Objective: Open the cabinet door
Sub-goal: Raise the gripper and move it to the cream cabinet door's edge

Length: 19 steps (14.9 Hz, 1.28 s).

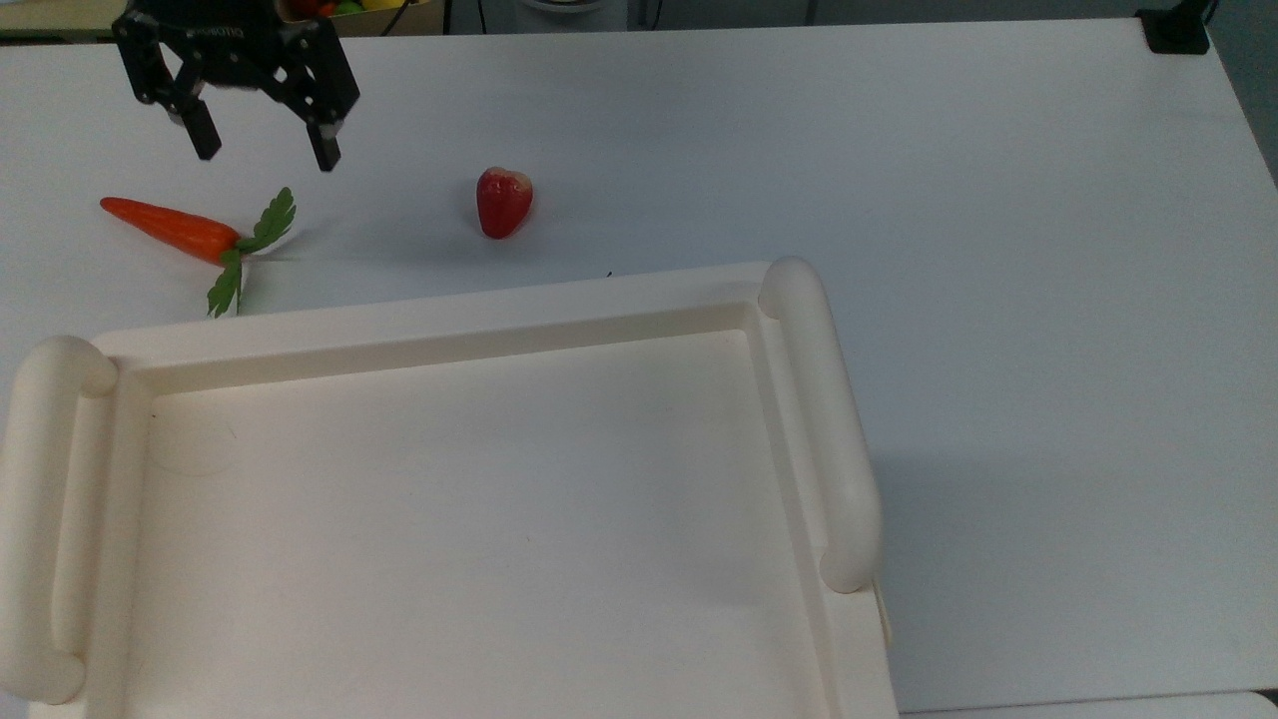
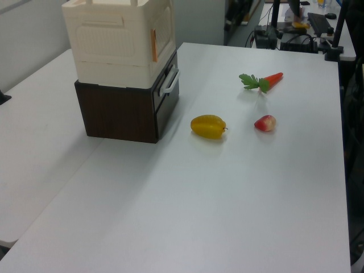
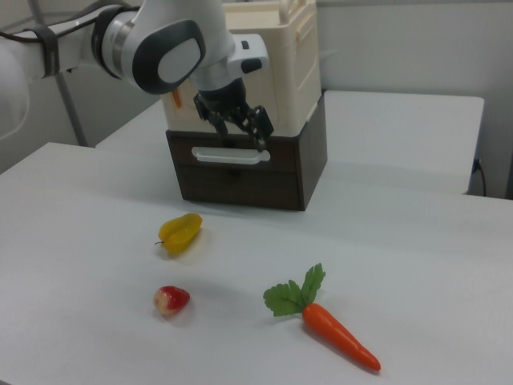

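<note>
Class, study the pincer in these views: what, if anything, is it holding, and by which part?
Nothing. The pincer is open with an empty gap between its fingers, hanging above the table near the carrot, which it does not touch.

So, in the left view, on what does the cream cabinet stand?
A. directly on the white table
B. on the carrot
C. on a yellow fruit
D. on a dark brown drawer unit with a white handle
D: the cabinet sits on top of the dark brown drawer unit, whose white handle faces the yellow fruit on the table.
</note>
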Each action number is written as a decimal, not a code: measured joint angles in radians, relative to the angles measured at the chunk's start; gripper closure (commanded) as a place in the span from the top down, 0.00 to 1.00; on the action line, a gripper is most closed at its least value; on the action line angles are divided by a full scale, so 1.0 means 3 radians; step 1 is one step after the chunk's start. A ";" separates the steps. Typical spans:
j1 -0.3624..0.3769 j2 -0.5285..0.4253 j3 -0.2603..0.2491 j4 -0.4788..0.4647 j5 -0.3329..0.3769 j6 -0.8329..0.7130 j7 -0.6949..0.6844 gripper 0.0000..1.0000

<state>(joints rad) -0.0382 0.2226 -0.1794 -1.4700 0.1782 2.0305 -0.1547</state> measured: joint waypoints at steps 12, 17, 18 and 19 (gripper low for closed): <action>0.0342 0.0368 0.0643 0.0009 0.0057 0.1619 0.0145 1.00; 0.0509 0.0440 0.0646 0.0096 0.0049 0.1669 0.0147 0.91; 0.0534 0.0440 0.0646 0.0108 0.0049 0.1669 0.0153 0.87; 0.0557 0.0443 0.0646 0.0135 0.0048 0.1670 0.0167 0.83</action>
<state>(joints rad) 0.1288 0.3554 0.0144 -1.4294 0.1927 2.5316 -0.1046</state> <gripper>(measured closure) 0.079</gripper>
